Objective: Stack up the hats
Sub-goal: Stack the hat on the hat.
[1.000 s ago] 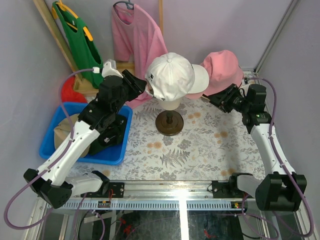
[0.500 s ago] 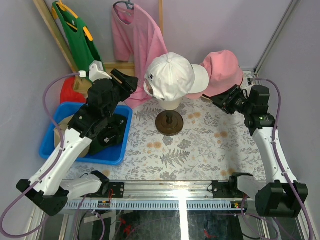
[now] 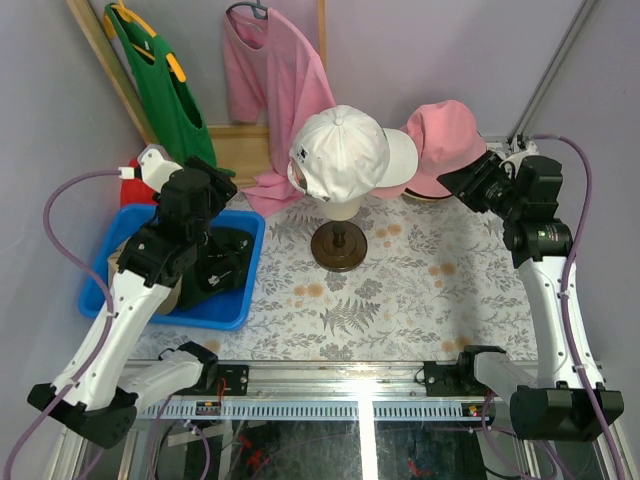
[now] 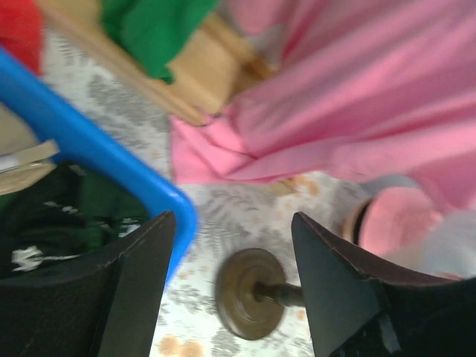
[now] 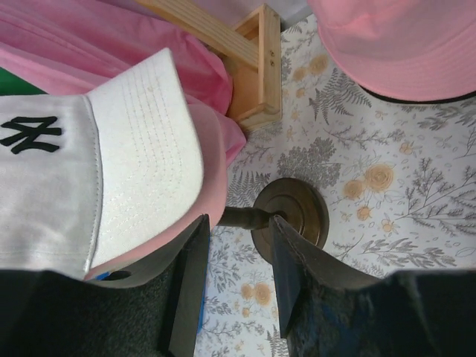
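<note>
Now the white cap (image 3: 340, 150) sits on the mannequin head (image 3: 343, 208) in the middle of the table (image 3: 400, 290). Under it is the pink cap (image 3: 402, 160), whose brim shows to the right below the white brim. The head stands upright on a round brown stand base (image 3: 338, 247). The pink bucket hat (image 3: 448, 140) lies behind and to the right of them, near the back corner, with its brim close to the pink cap. The right gripper (image 3: 452, 178) hangs just beside this hat on its near side. In the right wrist view its jaws have a narrow gap with nothing between them, and the hat is apart from the fingers. The left gripper (image 3: 215, 168) is over the back edge of the blue bin (image 3: 235, 315), well apart from the white cap. In the left wrist view its jaws stand wide and hold nothing. Inside the bin lies the dark green cap (image 3: 228, 262), and beside it to the left is the tan cap (image 3: 125, 262), partly hidden by the left arm. At the back hang a pink shirt (image 3: 275, 70) and a green garment (image 3: 165, 90).
</note>
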